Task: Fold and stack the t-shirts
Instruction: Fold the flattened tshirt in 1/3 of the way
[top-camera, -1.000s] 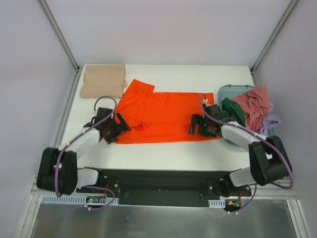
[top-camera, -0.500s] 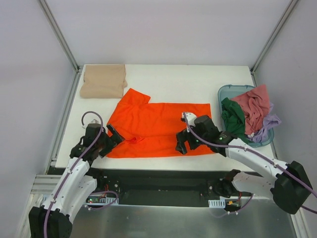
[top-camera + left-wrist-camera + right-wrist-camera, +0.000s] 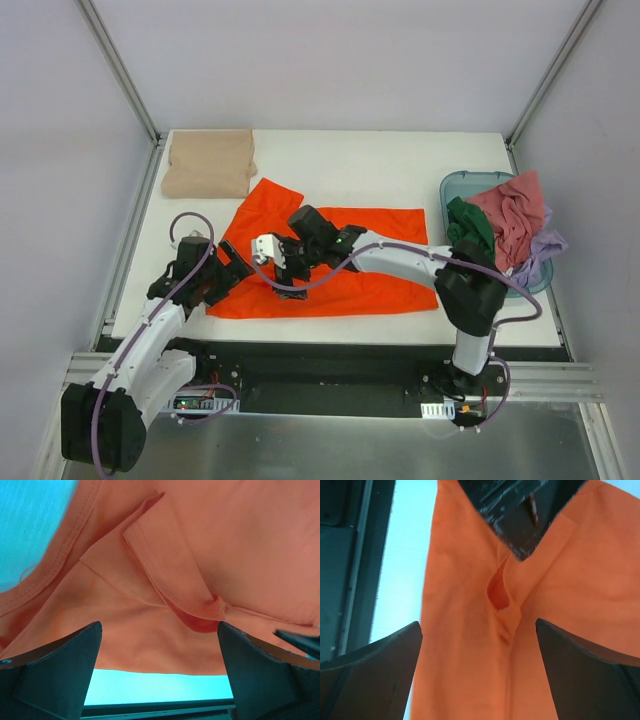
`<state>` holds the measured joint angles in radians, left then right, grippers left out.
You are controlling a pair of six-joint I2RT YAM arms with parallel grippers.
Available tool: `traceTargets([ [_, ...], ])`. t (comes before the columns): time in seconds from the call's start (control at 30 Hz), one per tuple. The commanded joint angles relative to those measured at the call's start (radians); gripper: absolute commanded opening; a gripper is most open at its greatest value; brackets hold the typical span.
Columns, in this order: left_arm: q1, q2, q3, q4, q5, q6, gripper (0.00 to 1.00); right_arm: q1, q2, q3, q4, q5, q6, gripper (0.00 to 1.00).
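The bright orange t-shirt (image 3: 350, 293) lies spread on the white table, with a sleeve flap at its back left. My left gripper (image 3: 232, 272) is open at the shirt's left near edge; in the left wrist view (image 3: 159, 630) orange cloth (image 3: 150, 570) with a creased fold lies between its fingers. My right gripper (image 3: 280, 270) is open and reaches across the shirt's left part, facing the left gripper; in the right wrist view (image 3: 479, 625) a raised fold of orange cloth (image 3: 470, 645) lies between its fingers. The tan-beige t-shirt (image 3: 208, 163) lies folded at the back left corner.
A teal tub (image 3: 462, 181) stands at the right edge, holding pink (image 3: 510, 215), dark green (image 3: 470, 225) and lilac (image 3: 545, 245) garments. The black base rail (image 3: 320, 365) runs along the near edge. The left gripper's body shows at the top of the right wrist view (image 3: 520, 510).
The right arm swung from the shirt's right edge across to its left part. The left gripper drew back toward the near left. The shirt shifted nearer.
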<state>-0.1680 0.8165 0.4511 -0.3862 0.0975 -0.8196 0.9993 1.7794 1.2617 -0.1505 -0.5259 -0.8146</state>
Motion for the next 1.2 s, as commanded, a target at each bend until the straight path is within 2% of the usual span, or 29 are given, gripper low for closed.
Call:
traceTargets([
  [0.0, 0.018, 0.019, -0.023, 0.059, -0.025, 0.019, 0.99, 0.018, 0.116, 0.166, -0.13, -0.028, -0.199, 0.99],
  [0.17, 0.038, 0.027, -0.057, 0.058, -0.033, 0.016, 0.99, 0.03, 0.242, 0.3, -0.267, -0.019, -0.242, 0.89],
  [0.3, 0.044, 0.02, -0.08, 0.056, -0.027, 0.01, 0.99, 0.041, 0.304, 0.349, -0.288, 0.009, -0.245, 0.84],
  [0.43, 0.045, 0.006, -0.098, 0.055, -0.035, 0.007, 0.99, 0.051, 0.339, 0.378, -0.285, 0.059, -0.229, 0.68],
  [0.6, 0.047, -0.026, -0.114, 0.04, -0.028, -0.001, 0.99, 0.05, 0.36, 0.372, -0.201, 0.124, -0.167, 0.33],
  [0.87, 0.047, -0.065, -0.124, 0.004, -0.065, 0.002, 0.99, 0.045, 0.334, 0.349, -0.104, 0.184, -0.039, 0.08],
  [1.0, 0.047, -0.069, -0.129, -0.006, -0.065, 0.002, 0.99, 0.01, 0.333, 0.347, -0.089, 0.19, 0.086, 0.02],
  [1.17, 0.047, -0.099, -0.132, -0.011, -0.065, 0.007, 0.99, -0.045, 0.318, 0.299, -0.025, 0.257, 0.32, 0.01],
])
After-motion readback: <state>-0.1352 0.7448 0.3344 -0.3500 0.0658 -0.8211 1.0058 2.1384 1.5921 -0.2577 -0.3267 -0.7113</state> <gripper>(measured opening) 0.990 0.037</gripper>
